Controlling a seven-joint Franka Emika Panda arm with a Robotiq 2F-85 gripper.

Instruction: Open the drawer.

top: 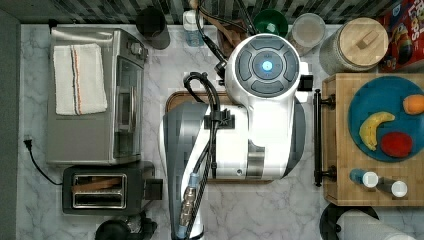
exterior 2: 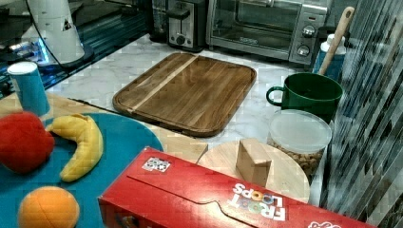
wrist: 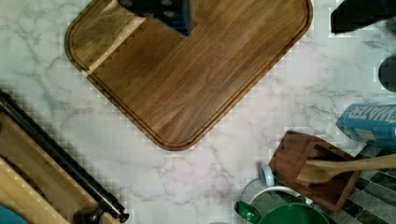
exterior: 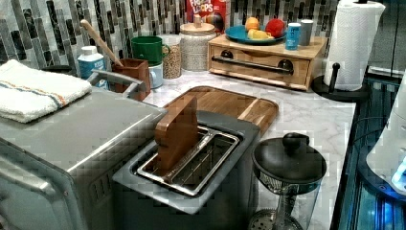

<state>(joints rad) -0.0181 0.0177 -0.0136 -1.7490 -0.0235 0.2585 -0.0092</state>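
The drawer (exterior: 261,64) is a shallow light-wood front in a small wooden box at the back of the counter in the left view. It sits flush with the box. Its long black bar handle (exterior: 253,63) runs across the front on two black mounts. In the top view the handle (top: 317,137) lies along the box's left side. In the wrist view the handle (wrist: 56,156) crosses the corner diagonally. My gripper (wrist: 259,14) hangs open above the brown wooden tray (wrist: 187,70), apart from the handle, with nothing between its dark fingers (wrist: 159,11).
The white arm (top: 260,100) covers most of the tray in the top view. On the box stand a blue plate (top: 380,100) of fruit and two shakers (top: 370,179). A paper towel roll (exterior: 352,43), green mug (wrist: 285,214), utensil holder (wrist: 317,170), toaster (top: 107,190) and toaster oven (top: 95,95) ring the counter.
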